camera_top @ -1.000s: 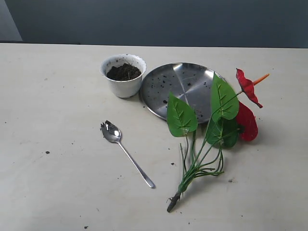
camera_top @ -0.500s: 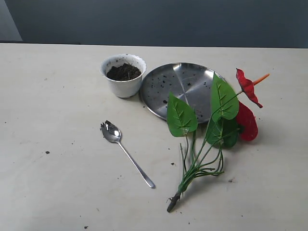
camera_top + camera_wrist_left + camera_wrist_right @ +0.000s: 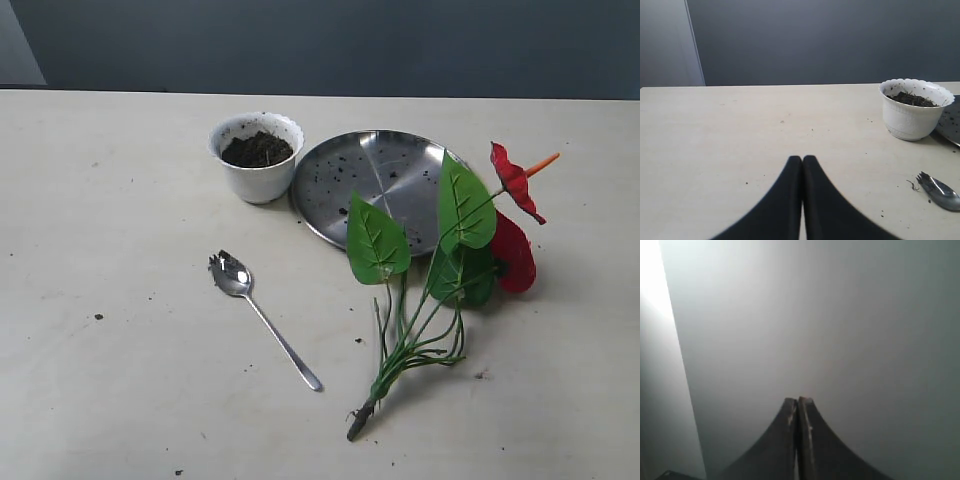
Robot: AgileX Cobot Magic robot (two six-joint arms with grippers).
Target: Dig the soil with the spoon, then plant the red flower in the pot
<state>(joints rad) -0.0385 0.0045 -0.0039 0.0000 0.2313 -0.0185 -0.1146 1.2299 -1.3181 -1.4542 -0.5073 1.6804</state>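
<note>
The white scalloped pot (image 3: 256,160) stands at the back of the table with dark soil (image 3: 257,149) inside; the left wrist view shows the pot (image 3: 912,114) and soil (image 3: 912,99) too. The silver spoon (image 3: 262,316) lies flat in front of the pot, its bowl (image 3: 940,192) dirt-flecked. The red flower (image 3: 515,225) lies on its side to the right, stems toward the front edge. My left gripper (image 3: 802,159) is shut and empty, above bare table well short of the spoon. My right gripper (image 3: 798,400) is shut and empty, facing a grey wall. Neither gripper shows in the exterior view.
A round steel plate (image 3: 380,185) with soil crumbs sits right of the pot, partly under the flower's green leaves (image 3: 377,240). Loose crumbs (image 3: 98,317) dot the tabletop. A dark wall runs behind the table.
</note>
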